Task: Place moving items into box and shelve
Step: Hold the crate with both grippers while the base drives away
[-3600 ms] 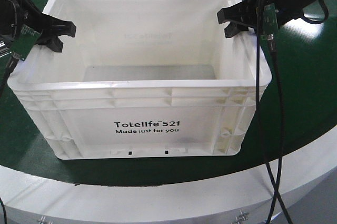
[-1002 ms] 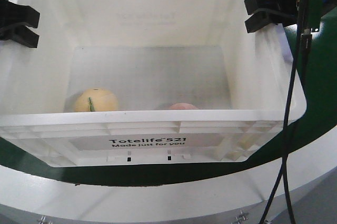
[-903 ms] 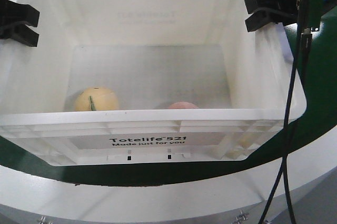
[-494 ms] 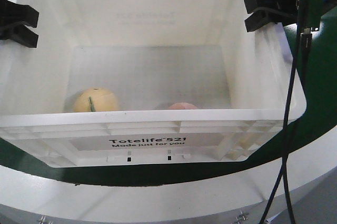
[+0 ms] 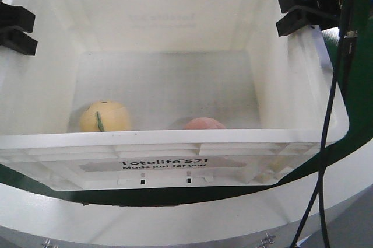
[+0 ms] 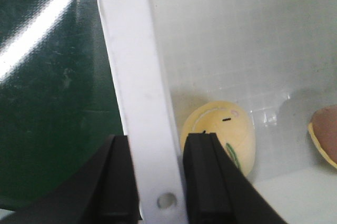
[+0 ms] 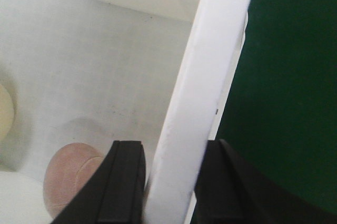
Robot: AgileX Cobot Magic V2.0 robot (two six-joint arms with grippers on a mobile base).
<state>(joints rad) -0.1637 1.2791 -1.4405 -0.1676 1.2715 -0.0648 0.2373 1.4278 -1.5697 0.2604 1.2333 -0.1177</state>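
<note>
Green tabletop [image 5: 361, 96] behind, with white box [image 5: 175, 137] raised a little and drawn closer to the front camera than half a second ago. Holds both toys on its floor by the front wall: yellow toy [image 5: 105, 116] leftward, pink toy [image 5: 204, 124] rightward. Left gripper [image 6: 158, 182] and right gripper [image 7: 168, 182] each clamped on a side rim. Looks packed and in mid-lift; leaves only shelving.

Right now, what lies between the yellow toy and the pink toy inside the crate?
Nothing: only bare floor of the white crate separates the yellow toy from the pink toy. The front-facing view shows this stretch best.
</note>
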